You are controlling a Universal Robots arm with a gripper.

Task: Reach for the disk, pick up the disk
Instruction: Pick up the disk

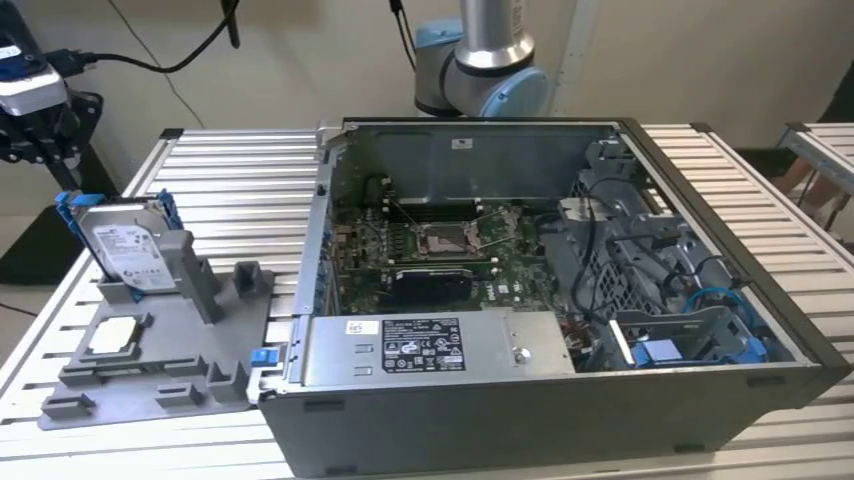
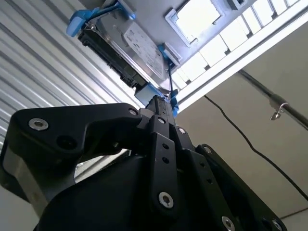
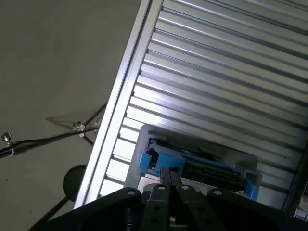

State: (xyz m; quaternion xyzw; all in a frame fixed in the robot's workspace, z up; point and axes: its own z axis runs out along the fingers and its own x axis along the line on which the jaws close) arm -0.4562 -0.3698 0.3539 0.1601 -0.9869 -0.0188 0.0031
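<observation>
Second wrist view: gripper [image 2: 161, 105] pinched narrow, empty, close by the disk [image 2: 137, 48] upright in its grey stand [image 2: 150, 14]; closed like that it could ram the blue bracket [image 2: 79, 21] and topple it.

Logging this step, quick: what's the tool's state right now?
Tool: closed, holding nothing; it points toward the disk and is not touching it.

Place: robotics lab | slatted aluminium bench [image 1: 227, 150] | opened computer case [image 1: 534, 425] | robot arm [image 1: 481, 60]
</observation>
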